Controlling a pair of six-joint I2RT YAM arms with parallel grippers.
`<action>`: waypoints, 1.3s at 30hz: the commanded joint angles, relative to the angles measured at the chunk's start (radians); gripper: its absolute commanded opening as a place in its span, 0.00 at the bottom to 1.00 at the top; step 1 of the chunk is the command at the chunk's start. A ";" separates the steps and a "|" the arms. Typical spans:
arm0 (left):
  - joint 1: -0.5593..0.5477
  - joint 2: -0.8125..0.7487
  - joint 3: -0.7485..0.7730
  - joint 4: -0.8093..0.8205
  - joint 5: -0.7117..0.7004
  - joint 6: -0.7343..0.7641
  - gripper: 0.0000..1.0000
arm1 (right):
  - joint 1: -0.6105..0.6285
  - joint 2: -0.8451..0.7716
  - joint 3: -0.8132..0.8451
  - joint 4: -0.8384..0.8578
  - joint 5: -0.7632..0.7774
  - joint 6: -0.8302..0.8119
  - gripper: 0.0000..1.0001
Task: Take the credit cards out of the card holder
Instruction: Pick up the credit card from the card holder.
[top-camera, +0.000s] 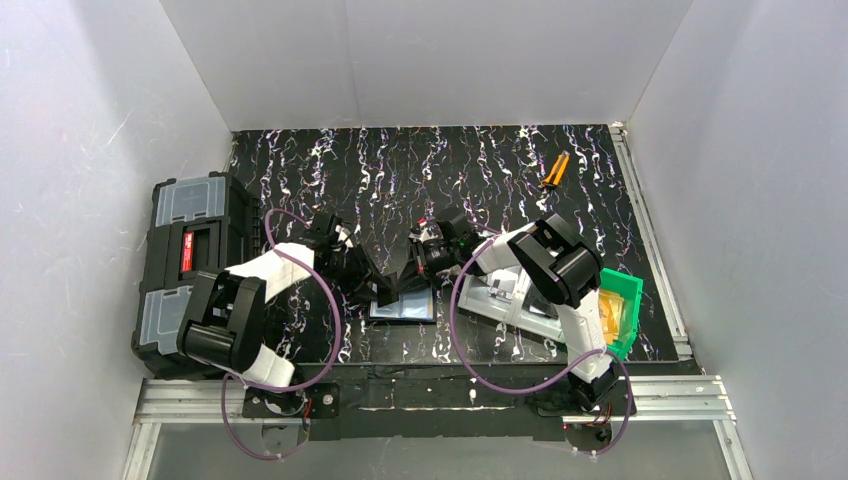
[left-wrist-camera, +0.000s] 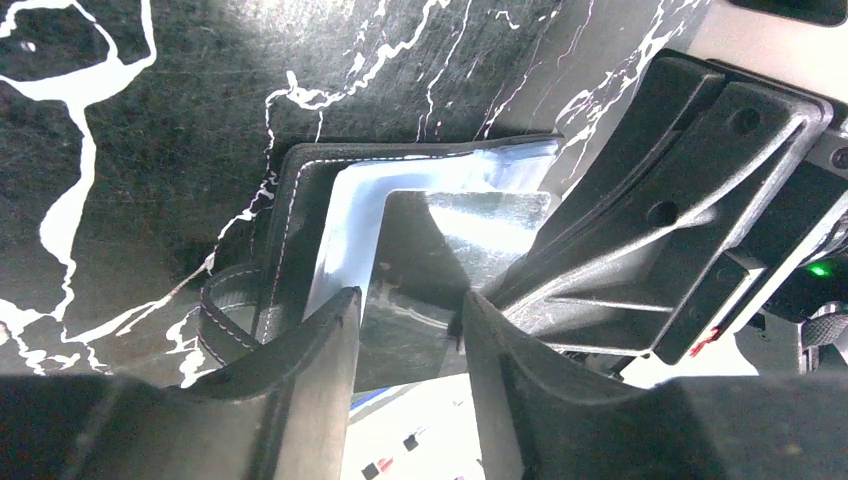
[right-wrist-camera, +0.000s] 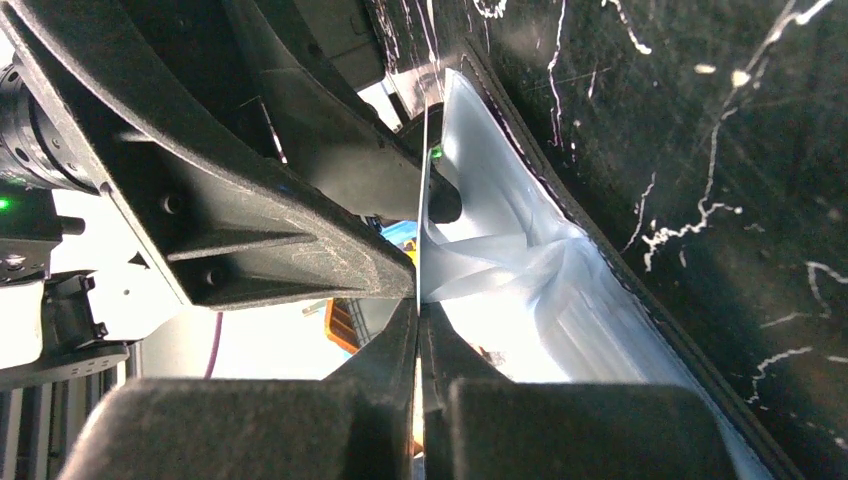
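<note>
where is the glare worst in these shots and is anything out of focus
Left wrist: glare whitens the glossy pocket of the card holder and streaks the black card; the left claw looks soft. Right wrist: the pocket burns out white beside the right claw, shut on the card's edge. Top view: even light, no glare.

Overhead; wrist close-ups sharing card holder

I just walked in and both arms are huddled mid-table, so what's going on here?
Both arms are working on an open black card holder lying on the table. The right gripper has its fingers shut on the edge of a black card at the holder's blue-grey pocket. Whether the card is fully out cannot be told. The left gripper has its fingers apart, close over the holder and card, perhaps to steady the holder.
</note>
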 joint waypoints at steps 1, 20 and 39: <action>-0.010 -0.030 -0.033 0.009 0.055 -0.032 0.37 | -0.006 0.002 0.011 0.101 -0.037 0.028 0.01; -0.010 -0.015 -0.064 0.036 0.054 -0.035 0.00 | 0.005 -0.024 0.048 -0.076 -0.008 -0.071 0.42; -0.010 -0.024 -0.064 -0.018 -0.039 -0.005 0.00 | 0.008 -0.126 0.005 -0.104 -0.017 -0.056 0.34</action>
